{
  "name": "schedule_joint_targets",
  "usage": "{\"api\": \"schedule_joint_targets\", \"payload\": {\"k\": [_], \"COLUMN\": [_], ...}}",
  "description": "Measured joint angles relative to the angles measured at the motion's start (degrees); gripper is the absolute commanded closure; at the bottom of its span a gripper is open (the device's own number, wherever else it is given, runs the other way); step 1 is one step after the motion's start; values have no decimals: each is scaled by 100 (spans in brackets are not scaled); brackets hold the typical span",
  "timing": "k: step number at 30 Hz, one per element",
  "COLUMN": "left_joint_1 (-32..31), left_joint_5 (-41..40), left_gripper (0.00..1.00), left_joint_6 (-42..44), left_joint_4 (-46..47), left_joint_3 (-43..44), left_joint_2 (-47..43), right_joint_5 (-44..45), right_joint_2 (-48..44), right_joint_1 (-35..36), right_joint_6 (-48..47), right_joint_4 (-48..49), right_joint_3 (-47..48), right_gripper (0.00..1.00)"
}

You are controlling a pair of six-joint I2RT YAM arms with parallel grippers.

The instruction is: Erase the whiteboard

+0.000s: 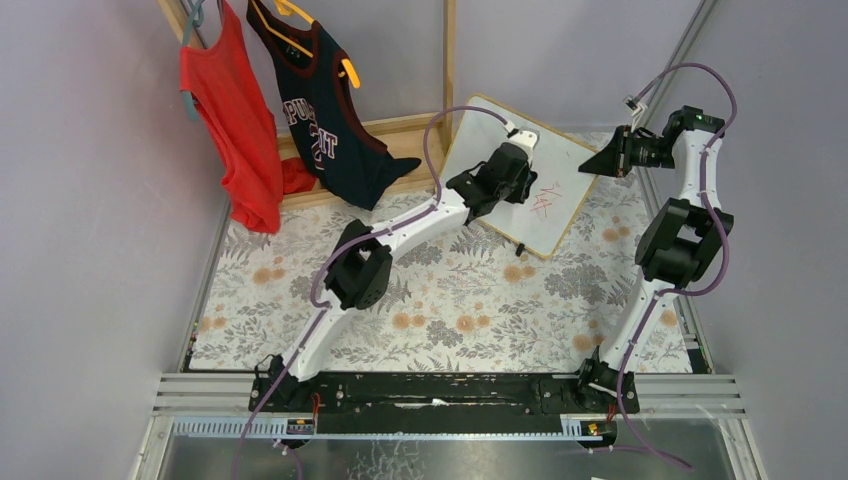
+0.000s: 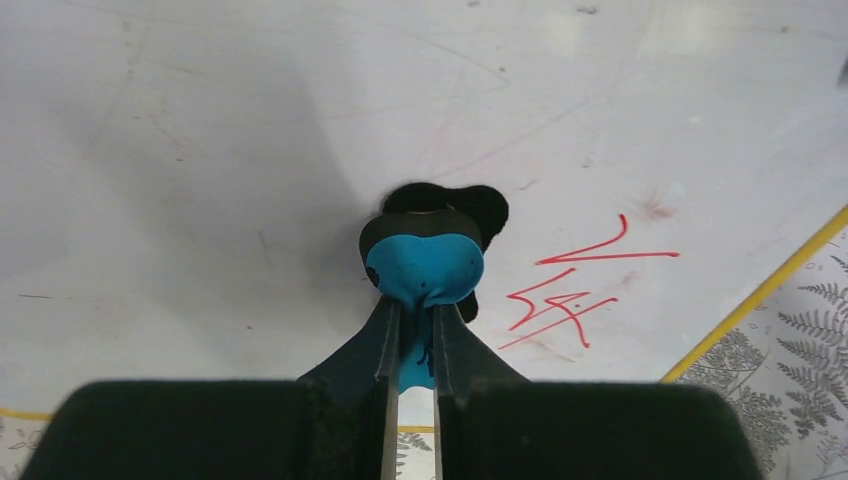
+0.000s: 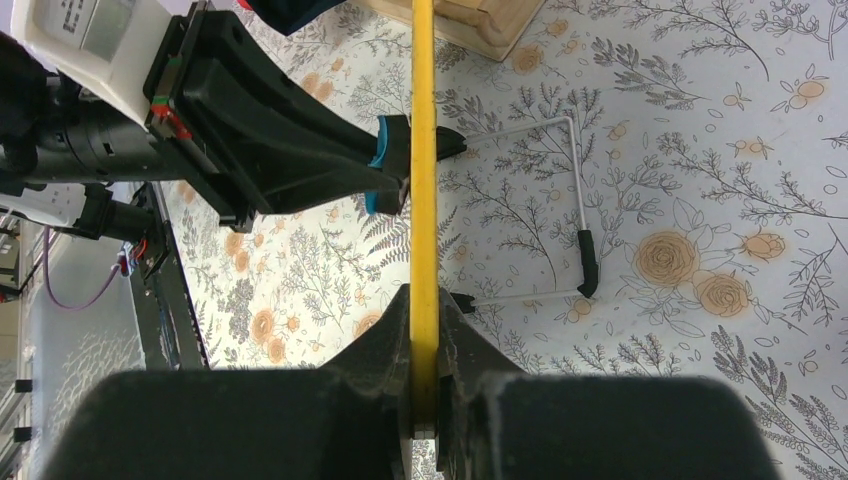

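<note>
Blue eraser (image 2: 425,266), one; whiteboard (image 1: 575,170), one; left fingers (image 2: 386,345), right fingers (image 3: 385,355) clamped.

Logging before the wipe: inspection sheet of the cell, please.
Surface: floral cloth, flat.
Job's things: whiteboard propped at the far right; red marks not yet erased; blue eraser against the board beside them.
Clutter: nothing seen.
Grippers: left fingers shut on the eraser; right fingers shut on the board's yellow edge.
Cables: purple cables loop along both arms.
Surroundings: red shirt and navy jersey hang far left; grey walls.
</note>
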Motion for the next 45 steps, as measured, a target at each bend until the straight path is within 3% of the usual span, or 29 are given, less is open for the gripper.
{"api": "schedule_joint_targets", "payload": {"k": [6,15,20,32,45], "left_joint_1": [-83,404,667,166,-354], "left_joint_5": [4,455,584,37,52], "left_gripper": [100,100,100,100,100], "left_joint_6": [-83,-256,-264,-280,-518], "left_joint_4": [83,654,608,-302,-337], "left_joint_3": [-81,-1526,-1674,-507,33], "left_joint_2": [0,-562,-632,-101,186], "right_joint_5": [0,-11,-15,44,39], "right_joint_2": [0,0,0,0,0], "right_joint_1": [0,9,20,-68,-76], "right_joint_6": [-2,-4,0,28,-4], "right_joint_4": [7,15,15,-13,-11], "right_joint_3": [-2,0,0,-4,-4], "right_gripper": [100,100,100,100,100]}}
